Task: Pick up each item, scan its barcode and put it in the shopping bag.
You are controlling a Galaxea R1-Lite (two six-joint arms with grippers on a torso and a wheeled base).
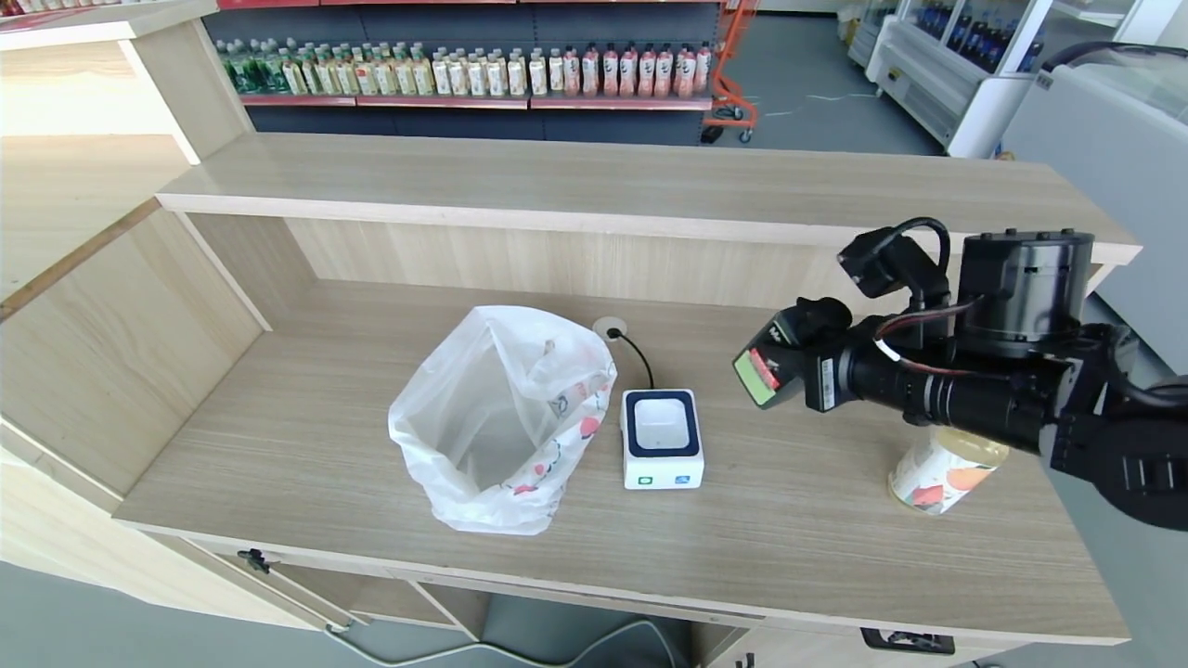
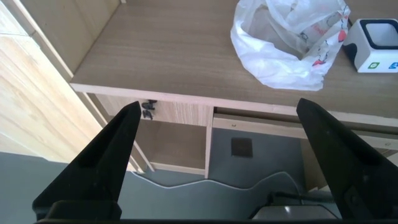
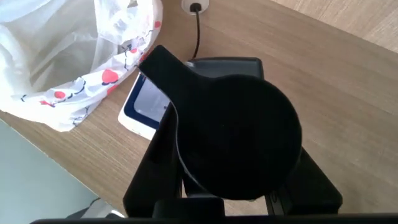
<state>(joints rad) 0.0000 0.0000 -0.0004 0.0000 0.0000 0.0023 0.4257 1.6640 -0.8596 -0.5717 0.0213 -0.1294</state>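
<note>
right hand (image 1: 772,360): right-middle of the head view, up off the desk (image 1: 306,445). It's clamped on a small green-and-red pack (image 1: 757,373), with the pack's face turned toward the left of the frame.
left hand (image 2: 217,109): your fingers (image 2: 118,149) are spread wide with nothing between them. It sits out in front of the desk's front edge, higher than the top.
shopping bag (image 1: 506,417): white plastic with a red print, standing open-mouthed just left of centre in the frame.
barcode scanner (image 1: 661,436): white box with a dark-framed window facing up, just beside the bag on its right. A black cable (image 1: 639,357) runs from it to a hole further up the frame.
printed drink container (image 1: 939,475): upright on the desk at lower right, with your right arm hiding its top.
background: shelf of bottles (image 1: 464,72) along the top of the frame.
</note>
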